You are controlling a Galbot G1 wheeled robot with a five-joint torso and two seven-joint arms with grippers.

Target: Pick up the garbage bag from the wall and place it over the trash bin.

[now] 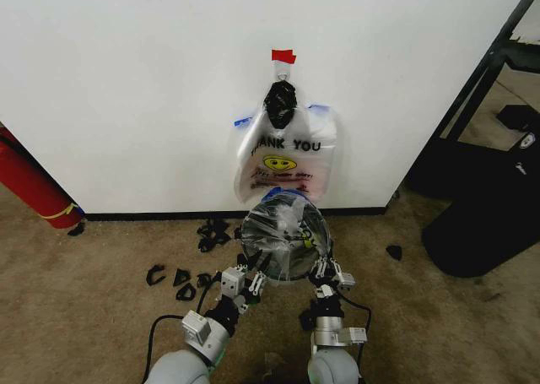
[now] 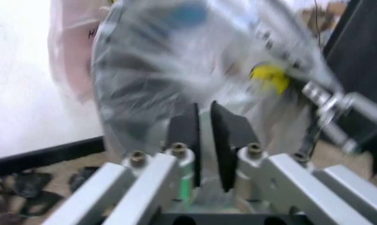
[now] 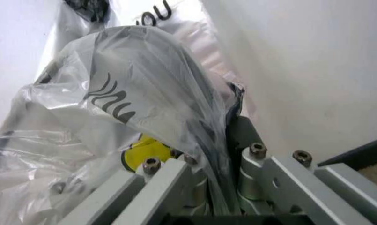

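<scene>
The garbage bag (image 1: 283,219), thin and see-through with a blue handle, is stretched over the round, dark mouth of the trash bin (image 1: 288,253), which stands on the carpet in front of the wall (image 1: 126,80). My left gripper (image 1: 251,276) is at the bin's left rim. In the left wrist view its pads (image 2: 185,136) are nearly together on the bag's (image 2: 175,56) edge. My right gripper (image 1: 325,270) is at the right rim. The right wrist view shows it (image 3: 216,154) shut on a pinched fold of the bag (image 3: 126,93), with the yellow smiley just beside it.
A bunch of like bags (image 1: 287,152) hangs on the wall under a black knot and red tape, right above the bin. Black clips (image 1: 181,281) lie on the carpet at left. A red cylinder (image 1: 29,181) leans at far left. A large black object (image 1: 485,211) fills the right.
</scene>
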